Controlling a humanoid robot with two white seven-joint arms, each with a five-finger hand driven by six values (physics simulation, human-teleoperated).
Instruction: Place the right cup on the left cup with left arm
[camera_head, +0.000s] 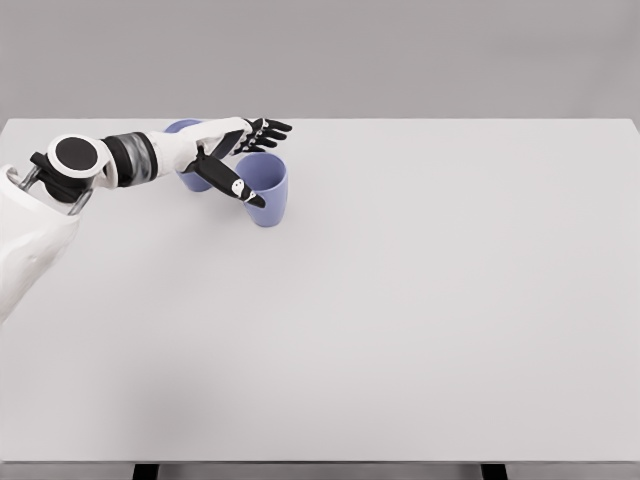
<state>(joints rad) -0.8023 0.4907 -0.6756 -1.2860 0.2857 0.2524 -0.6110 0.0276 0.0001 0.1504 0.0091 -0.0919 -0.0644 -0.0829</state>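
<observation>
Two lavender-blue cups stand upright near the table's far left. The right cup (266, 190) is mostly in view. The left cup (188, 176) is mostly hidden behind my left forearm, with only its rim and lower wall showing. My left hand (252, 158) reaches in from the left at the right cup's rim. Its black fingers (266, 128) are spread behind the rim, and the thumb (232, 183) lies across the cup's front left edge. The fingers are not closed round the cup. The right arm does not show.
The white table (400, 320) stretches wide to the right and toward me. A plain grey wall lies behind it. Two dark table legs show at the bottom edge.
</observation>
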